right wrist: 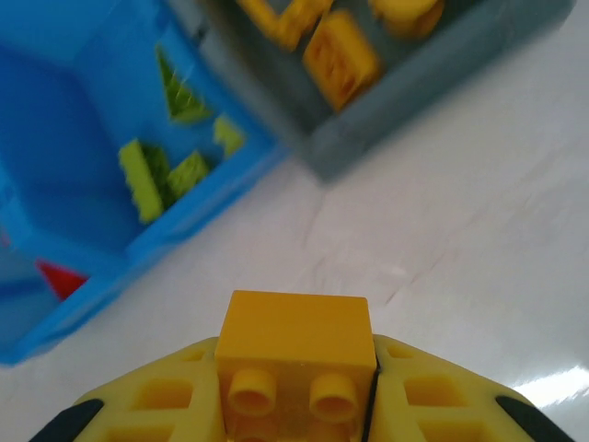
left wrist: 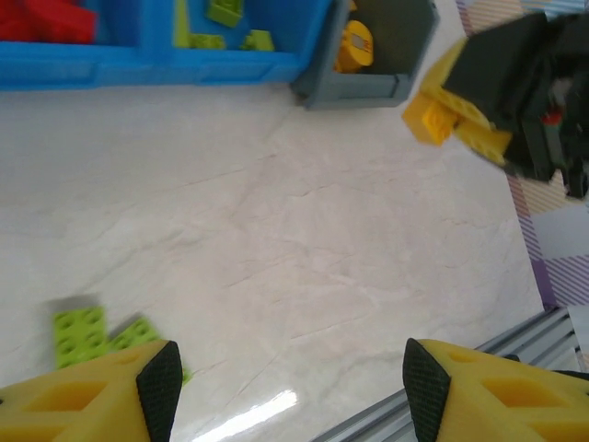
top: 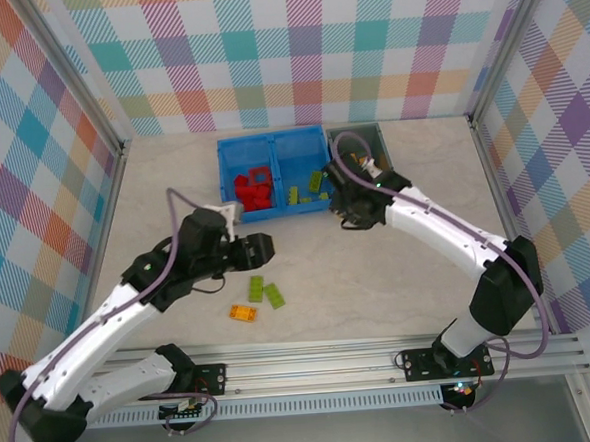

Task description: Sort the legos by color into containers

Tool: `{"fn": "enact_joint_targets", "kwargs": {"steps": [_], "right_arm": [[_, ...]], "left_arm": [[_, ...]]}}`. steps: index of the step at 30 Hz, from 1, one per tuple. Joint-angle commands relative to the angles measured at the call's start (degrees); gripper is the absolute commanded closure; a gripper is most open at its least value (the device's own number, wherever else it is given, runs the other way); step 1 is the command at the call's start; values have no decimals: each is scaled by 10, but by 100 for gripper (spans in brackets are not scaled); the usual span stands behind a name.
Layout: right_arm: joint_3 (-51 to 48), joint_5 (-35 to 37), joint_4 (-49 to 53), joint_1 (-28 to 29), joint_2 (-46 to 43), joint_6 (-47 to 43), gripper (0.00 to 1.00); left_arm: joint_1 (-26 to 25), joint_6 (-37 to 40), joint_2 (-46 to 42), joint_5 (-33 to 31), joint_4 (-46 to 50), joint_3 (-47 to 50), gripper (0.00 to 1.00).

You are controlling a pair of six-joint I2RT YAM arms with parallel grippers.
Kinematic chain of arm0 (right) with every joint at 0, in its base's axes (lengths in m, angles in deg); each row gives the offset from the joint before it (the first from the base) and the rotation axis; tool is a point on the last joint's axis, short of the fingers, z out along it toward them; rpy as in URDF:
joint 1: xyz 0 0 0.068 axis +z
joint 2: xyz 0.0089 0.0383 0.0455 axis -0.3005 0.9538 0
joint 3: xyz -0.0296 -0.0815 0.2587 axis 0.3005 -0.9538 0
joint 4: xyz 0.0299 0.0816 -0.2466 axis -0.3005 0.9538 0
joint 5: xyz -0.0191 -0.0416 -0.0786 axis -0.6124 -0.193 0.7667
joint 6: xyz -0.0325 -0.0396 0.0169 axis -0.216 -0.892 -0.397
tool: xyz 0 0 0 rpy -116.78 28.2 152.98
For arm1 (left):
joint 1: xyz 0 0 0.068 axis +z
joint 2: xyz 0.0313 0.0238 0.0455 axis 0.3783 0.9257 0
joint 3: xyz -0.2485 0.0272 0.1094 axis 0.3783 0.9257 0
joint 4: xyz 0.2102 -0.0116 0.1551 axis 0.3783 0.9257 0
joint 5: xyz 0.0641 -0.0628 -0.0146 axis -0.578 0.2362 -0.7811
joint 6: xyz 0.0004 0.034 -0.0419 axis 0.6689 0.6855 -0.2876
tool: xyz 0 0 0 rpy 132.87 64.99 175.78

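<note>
Our right hand (right wrist: 294,419) is clenching a yellow brick (right wrist: 294,341) above the surface (right wrist: 479,258) near the grey bin (right wrist: 433,97), and the frame edge is cutting off the brick's lower part. Our left hand (left wrist: 290,396) is hanging released, one finger (left wrist: 161,387) partly hiding two green bricks (left wrist: 81,333) lying on the surface

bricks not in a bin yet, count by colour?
Green bricks: 2, both loose on the table
Orange-yellow bricks: 2, one loose on the table, one clamped in the jaws of the right gripper
Red bricks: 0
Total: 4
</note>
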Motion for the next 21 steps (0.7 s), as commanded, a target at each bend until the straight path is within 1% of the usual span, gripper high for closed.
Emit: {"fn": "enact_joint_targets", "kwargs": {"steps": [1,5,8,9,12,16,19,21], "right_arm": [[23,-8,10,-65,29,-169,80],[84,-44,5,-132,97,-255,80],[156,-73,9,-157,162,-307,80],[185,-69,17,-158,183,-321,80],[294,-28,61,-159,271,-361,79],[454,70,146,-159,389,-387,78],[532,119,168,-160,453,-411,76],[569,130,166,-160,484,-428,76]], "left_arm": [[-47,9,53,-29,-66,-49,33],[-99,7,120,-82,-95,-83,33],[-126,6,156,-107,-116,-100,33],[-132,6,166,-114,-119,-107,33],[-144,6,197,-145,-129,-127,32],[-145,10,236,-168,-154,-158,32],[-145,21,263,-174,-158,-190,32],[-145,25,279,-171,-154,-210,32]]}}
